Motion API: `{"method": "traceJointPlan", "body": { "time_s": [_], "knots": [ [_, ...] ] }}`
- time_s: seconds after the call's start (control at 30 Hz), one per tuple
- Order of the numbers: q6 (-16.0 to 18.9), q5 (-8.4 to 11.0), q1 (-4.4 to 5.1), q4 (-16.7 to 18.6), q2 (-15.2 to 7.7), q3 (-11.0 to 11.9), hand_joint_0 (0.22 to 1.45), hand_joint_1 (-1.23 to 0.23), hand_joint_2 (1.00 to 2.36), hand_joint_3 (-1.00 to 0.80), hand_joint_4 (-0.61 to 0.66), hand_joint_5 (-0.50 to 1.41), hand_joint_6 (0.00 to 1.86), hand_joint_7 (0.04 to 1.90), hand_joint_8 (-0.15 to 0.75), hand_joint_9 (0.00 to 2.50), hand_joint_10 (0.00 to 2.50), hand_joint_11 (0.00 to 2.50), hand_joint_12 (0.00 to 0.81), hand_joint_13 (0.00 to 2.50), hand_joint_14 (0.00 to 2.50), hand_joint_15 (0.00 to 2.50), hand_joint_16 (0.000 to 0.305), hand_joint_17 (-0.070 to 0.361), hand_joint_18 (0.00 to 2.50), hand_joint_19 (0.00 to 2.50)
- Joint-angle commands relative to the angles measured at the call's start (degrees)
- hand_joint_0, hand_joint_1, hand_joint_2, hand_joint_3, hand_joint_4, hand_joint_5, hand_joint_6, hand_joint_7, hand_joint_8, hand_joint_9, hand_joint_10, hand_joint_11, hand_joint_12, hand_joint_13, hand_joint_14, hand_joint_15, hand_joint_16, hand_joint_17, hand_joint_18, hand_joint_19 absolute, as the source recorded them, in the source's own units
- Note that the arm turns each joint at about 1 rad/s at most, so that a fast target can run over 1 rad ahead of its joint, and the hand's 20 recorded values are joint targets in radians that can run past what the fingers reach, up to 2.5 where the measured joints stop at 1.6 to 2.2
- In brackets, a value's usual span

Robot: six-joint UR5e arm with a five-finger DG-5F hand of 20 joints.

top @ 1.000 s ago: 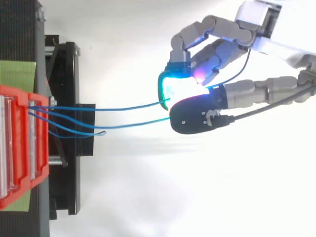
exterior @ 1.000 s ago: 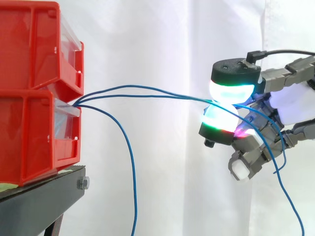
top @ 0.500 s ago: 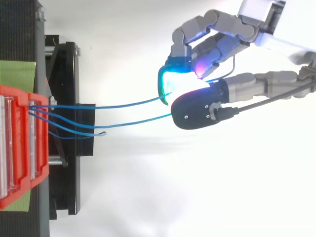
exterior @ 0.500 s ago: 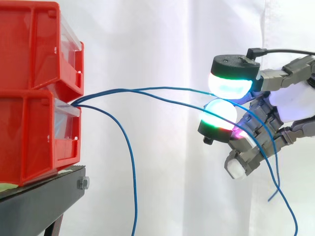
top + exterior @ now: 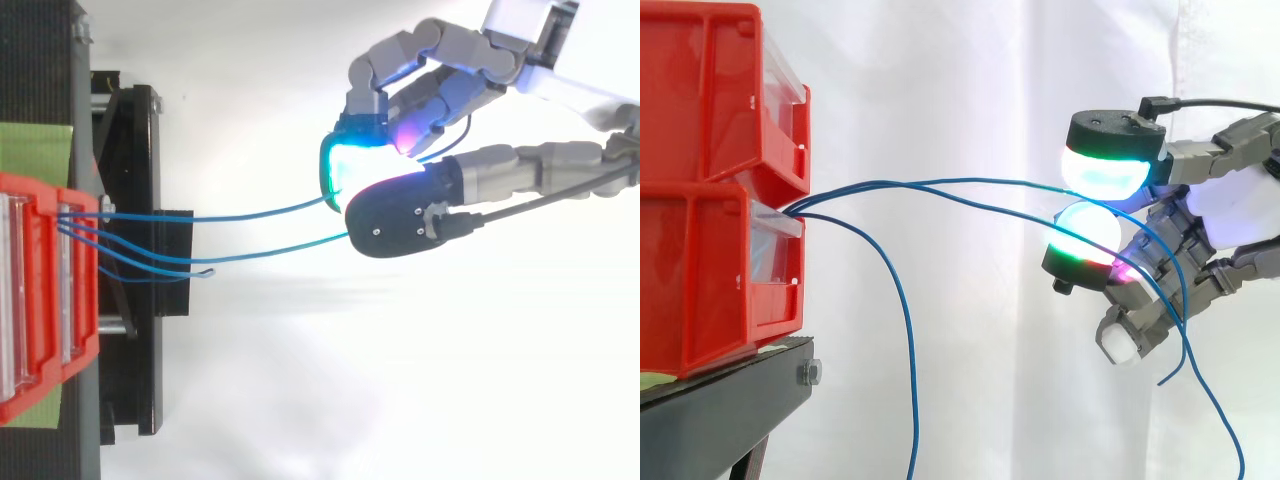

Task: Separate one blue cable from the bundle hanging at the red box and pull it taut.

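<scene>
Three blue cables leave the front of the lower red bin (image 5: 700, 270). One cable (image 5: 908, 350) drops straight down. The other two arc right to my hand (image 5: 1230, 215). The upper cable (image 5: 940, 183) reaches the side of the thumb pad (image 5: 1110, 172); the lower cable (image 5: 975, 205) passes in front of the finger pad (image 5: 1085, 240) and trails down at the right. A narrow gap shows between these pads, and both cables hang slack over the fingers. From above, the hand (image 5: 400, 215) is right of the red bins (image 5: 30, 290), with both cables (image 5: 260, 213) leading to it.
The red bins are stacked two high on a black stand (image 5: 720, 410), in front of a white curtain (image 5: 970, 90). Seen from above, the free end of the third cable (image 5: 205, 271) lies over the stand (image 5: 140, 130).
The thumb and finger pads, pressed together on the two cables a second ago, have parted. The cables have spread apart and sag more, and their free ends have shifted at the lower right.
</scene>
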Motion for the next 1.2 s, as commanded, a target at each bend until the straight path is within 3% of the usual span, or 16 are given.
{"method": "traceJointPlan", "body": {
  "time_s": [0.0,0.47,0.9,1.17],
  "knots": [
    [0.0,0.0,0.0,0.04,-0.03,-0.04,0.56,-0.49,1.0,-0.5,0.12,-0.21,0.87,1.12,0.292,0.96,0.03,1.15,0.393,0.61,0.02,0.53,0.055,0.125,0.44,0.5],
    [0.26,0.0,0.0,0.04,0.06,-0.04,0.58,-0.49,1.0,-0.5,0.12,-0.2,0.86,1.13,0.287,0.97,0.03,1.16,0.394,0.6,0.02,0.54,0.055,0.124,0.43,0.5],
    [0.88,0.0,0.09,0.04,0.06,-0.13,0.6,-0.64,1.03,-0.18,0.03,-0.19,0.89,1.18,0.28,1.02,0.03,1.21,0.383,0.64,0.02,0.56,0.054,0.122,0.45,0.49],
    [1.23,0.0,0.09,0.04,-0.03,-0.13,0.62,-0.7,1.03,-0.15,0.0,-0.2,0.9,1.23,0.28,1.0,0.03,1.21,0.379,0.62,0.02,0.55,0.054,0.121,0.44,0.47]
  ]
}}
